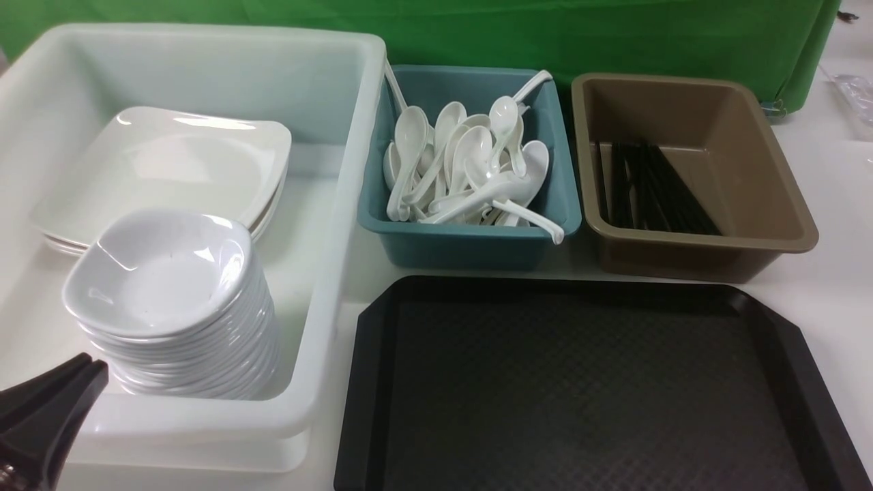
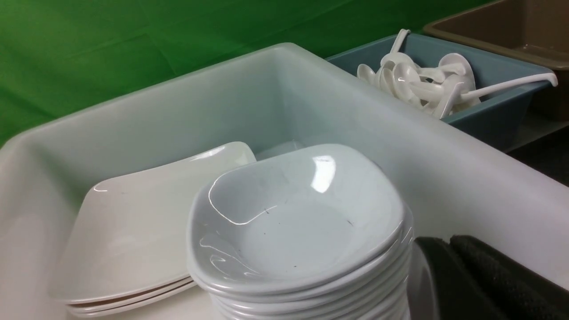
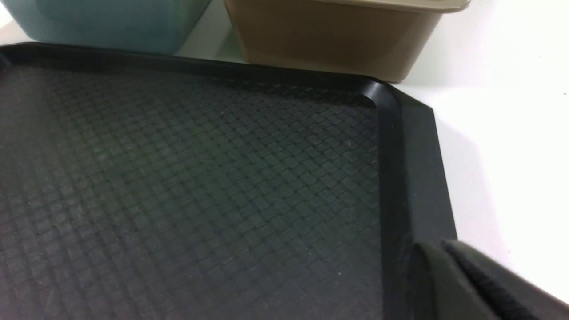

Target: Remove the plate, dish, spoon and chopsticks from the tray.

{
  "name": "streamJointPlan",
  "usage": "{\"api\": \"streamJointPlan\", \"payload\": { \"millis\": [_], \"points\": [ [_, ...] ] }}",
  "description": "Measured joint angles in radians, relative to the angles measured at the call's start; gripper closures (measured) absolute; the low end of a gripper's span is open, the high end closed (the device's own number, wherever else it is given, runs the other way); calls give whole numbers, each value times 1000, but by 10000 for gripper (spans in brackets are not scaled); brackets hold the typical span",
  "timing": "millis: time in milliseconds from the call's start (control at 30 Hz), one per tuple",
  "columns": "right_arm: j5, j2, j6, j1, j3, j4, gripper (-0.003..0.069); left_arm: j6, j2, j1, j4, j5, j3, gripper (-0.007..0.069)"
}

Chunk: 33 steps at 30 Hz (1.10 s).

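Tray (image 1: 586,382): lay bare, its diamond-textured floor showing nothing on it in the front or right wrist view; the clearing was judged complete.
Left pincer (image 1: 85,372): clenched, nothing between the jaws, raised beside the near wall of the white tub (image 1: 327,225).
Right pincer (image 3: 449,258): out of the front view; only its dark tip showed at the tray's right rim, jaws close together with nothing seen held, and whether fully shut could not be told.
Dish (image 1: 160,269): topped a tall stack just beyond the left pincer, inside the tub.
Plate (image 1: 170,167): rested on a short pile further off, behind the dishes.
Spoon (image 1: 470,170): heaped with others in the teal bin (image 1: 470,245), well to the right of the left pincer; which one was the task's could not be told.
Chopsticks (image 1: 648,187): lay in the brown bin (image 1: 750,225), beyond the right pincer.
Risk, left side: a forward or upward swing could catch the tub wall and rock the tall stack.
Risk, spoons: one handle overhung the teal bin's near rim; a knock might tip it out.
Risk, right side: a low sweep could strike the tray rim and shift the tray on the surface (image 1: 832,300).
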<state>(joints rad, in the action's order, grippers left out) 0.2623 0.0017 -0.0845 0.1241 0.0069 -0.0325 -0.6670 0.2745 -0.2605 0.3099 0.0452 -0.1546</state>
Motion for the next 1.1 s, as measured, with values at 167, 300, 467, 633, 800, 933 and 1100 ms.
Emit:
{"api": "streamJointPlan", "payload": {
  "millis": [167, 300, 467, 633, 800, 933, 1100],
  "points": [
    [0, 0, 0, 0, 0, -1, 595, 48, -25, 5, -27, -45, 14, 612],
    [0, 0, 0, 0, 0, -1, 592, 182, -85, 78, -15, -114, 56, 613],
    [0, 0, 0, 0, 0, -1, 591, 312, -236, 239, -8, -32, 156, 613],
    [0, 0, 0, 0, 0, -1, 577, 362, -273, 279, -33, 189, 162, 613],
    [0, 0, 0, 0, 0, -1, 561, 391, -274, 280, -41, 200, 162, 613],
    [0, 0, 0, 0, 0, -2, 551, 393, -274, 281, -49, 200, 162, 613],
    [0, 0, 0, 0, 0, -2, 531, 393, -274, 281, -49, 200, 162, 613]
  ]
}}
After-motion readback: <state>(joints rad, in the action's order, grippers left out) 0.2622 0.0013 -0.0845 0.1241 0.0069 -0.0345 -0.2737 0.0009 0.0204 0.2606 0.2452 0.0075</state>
